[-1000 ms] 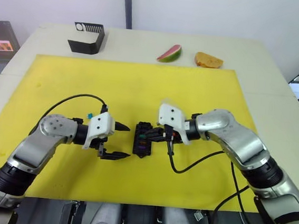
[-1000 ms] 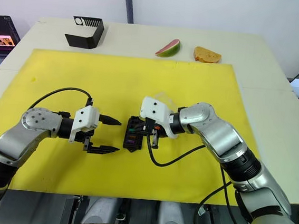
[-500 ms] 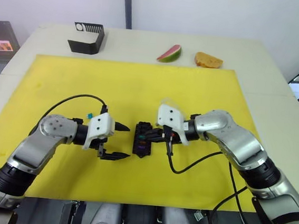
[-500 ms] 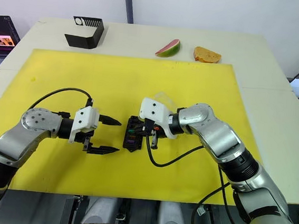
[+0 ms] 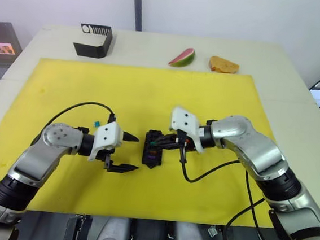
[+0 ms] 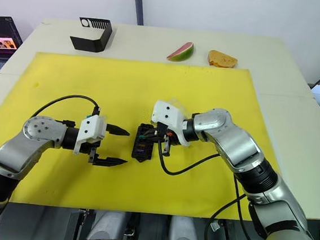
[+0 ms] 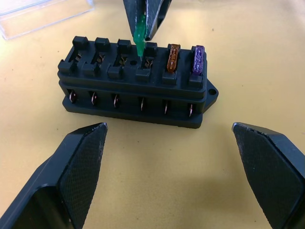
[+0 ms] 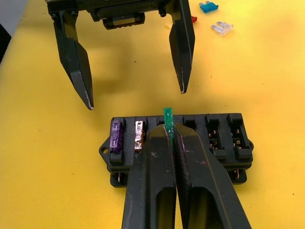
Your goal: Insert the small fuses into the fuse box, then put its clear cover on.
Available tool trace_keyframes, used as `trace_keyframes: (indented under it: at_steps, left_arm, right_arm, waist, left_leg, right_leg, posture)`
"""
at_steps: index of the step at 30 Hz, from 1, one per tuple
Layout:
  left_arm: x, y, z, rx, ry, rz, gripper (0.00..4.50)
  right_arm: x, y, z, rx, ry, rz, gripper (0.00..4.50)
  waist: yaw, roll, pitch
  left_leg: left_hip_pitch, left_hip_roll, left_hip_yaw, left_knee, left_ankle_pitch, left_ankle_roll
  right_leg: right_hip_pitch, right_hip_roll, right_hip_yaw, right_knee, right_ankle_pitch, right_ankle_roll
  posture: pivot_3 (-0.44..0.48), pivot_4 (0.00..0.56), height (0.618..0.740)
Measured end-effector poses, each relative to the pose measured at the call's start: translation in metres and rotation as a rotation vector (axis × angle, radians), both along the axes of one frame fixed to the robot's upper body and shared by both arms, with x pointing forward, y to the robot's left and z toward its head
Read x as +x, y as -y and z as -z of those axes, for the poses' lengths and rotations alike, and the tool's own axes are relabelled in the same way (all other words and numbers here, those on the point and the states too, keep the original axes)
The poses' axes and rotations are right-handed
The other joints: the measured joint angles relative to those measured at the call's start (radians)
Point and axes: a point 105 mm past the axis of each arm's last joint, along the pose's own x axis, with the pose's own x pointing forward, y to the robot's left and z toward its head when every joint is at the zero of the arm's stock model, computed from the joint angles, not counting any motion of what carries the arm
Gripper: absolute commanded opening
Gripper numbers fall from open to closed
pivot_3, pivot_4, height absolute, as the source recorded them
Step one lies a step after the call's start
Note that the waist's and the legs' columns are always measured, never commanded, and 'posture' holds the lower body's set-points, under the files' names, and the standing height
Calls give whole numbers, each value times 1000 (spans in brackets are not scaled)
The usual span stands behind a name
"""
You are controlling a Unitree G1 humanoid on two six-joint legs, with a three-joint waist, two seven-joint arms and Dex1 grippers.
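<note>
A yellow mat point(image 5: 151, 96) is covering a pale table point(image 5: 279, 58) under a white wall, and right at the middle of it the fuse box point(image 5: 152, 149) is sitting with its long axis running twelve to six from the head camera. The right gripper point(image 8: 167, 125) is coming in from three o'clock, its two black fingers pressed together on a green fuse point(image 8: 167, 121), pinching it upright by its top. In the left wrist view that fuse is pointing blade-down into the third slot along, next to the orange fuse point(image 7: 173, 58) and the purple fuse point(image 7: 198, 58), which are already seated at the end of the row. Whether the blades are touching the contacts or hanging just above them is hard to judge; they look barely entered.

The left gripper point(image 5: 124, 149) is waiting at nine o'clock of the box, fingers spread wide and holding nothing, close but not touching. So the right arm is the one on the job: the slot is lying straight below its fingertips, and the move ahead looks like a push straight down, square to the box's long axis. Any tilt could jam the blades.

Three slots are sitting empty. A teal fuse point(image 8: 208, 6) and a pale fuse point(image 8: 222, 28) are lying loose beyond the left gripper, and the clear cover point(image 7: 43, 14) is resting on the mat just beside the box, on its right-arm side.
</note>
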Motion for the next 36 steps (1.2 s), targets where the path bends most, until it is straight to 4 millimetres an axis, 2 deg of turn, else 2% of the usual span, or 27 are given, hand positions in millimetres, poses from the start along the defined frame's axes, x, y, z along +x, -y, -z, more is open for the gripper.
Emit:
trace_keyframes:
  at_steps: [36]
  left_arm:
    - [0,-1,3,6,2,-18,4413]
  right_arm:
    - [1,-1,12,-14,23,-23,0]
  waist:
    - [0,0,0]
  left_leg:
    - [1,0,0,0,1,-2]
  right_leg:
    - [1,0,0,1,0,0]
  posture:
    - [0,150,740]
